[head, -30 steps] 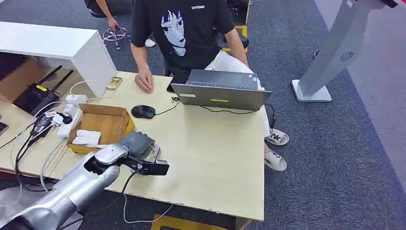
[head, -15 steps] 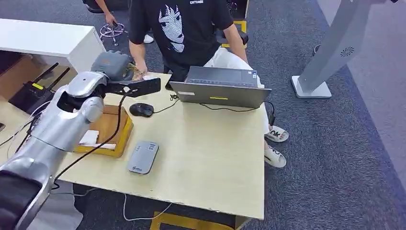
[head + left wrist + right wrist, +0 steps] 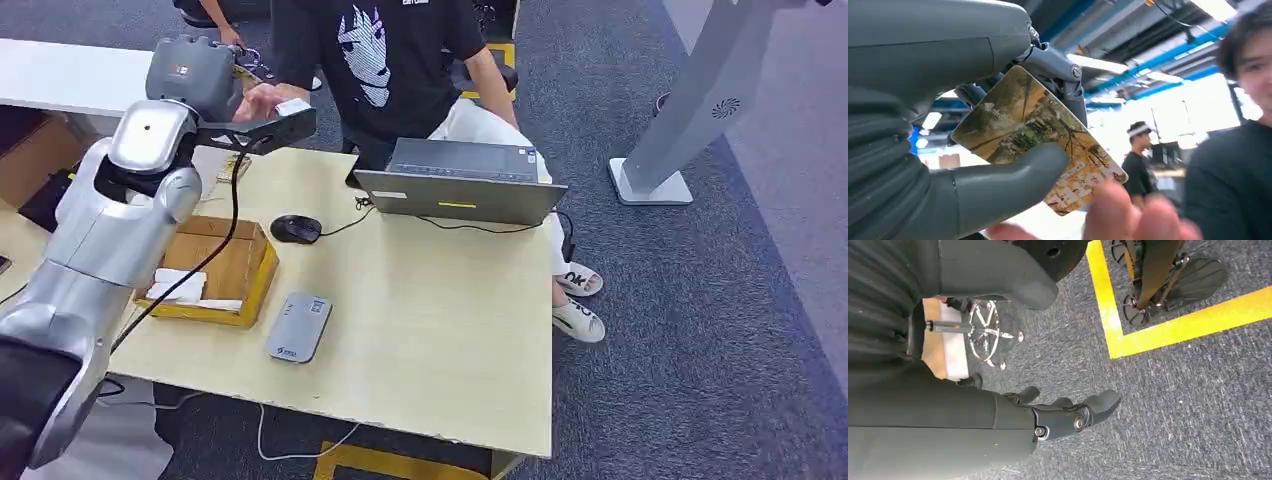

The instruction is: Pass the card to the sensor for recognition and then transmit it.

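One card (image 3: pixel 1033 135) sits pinched in my left robot hand (image 3: pixel 262 118), my thick grey thumb (image 3: pixel 998 192) pressed over its face and darker fingers (image 3: pixel 1058 75) behind it. It is a yellowish-brown printed card with pale lettering along one corner. From the head view my left arm is raised high over the far left part of the table (image 3: pixel 440 330), and the robot hand reaches toward a person in a black printed T-shirt (image 3: pixel 385 55) who sits behind the table. That person's hand (image 3: pixel 262 100) is up at my fingertips, right beside the card; in the left wrist view their blurred fingers (image 3: pixel 1128 217) lie just under the card's free corner, though I cannot tell whether they touch it.

On the table lies the grey card sensor (image 3: pixel 299 327), flat near the front edge and well apart from the card. Beside it is an open cardboard box (image 3: pixel 215 268) with white items inside, then a black mouse (image 3: pixel 297 229), and farther back a grey laptop (image 3: pixel 462 185).

My right robot hand (image 3: pixel 1063 415) hangs over grey carpet marked with yellow tape; its fingers are spread apart and it grips nothing
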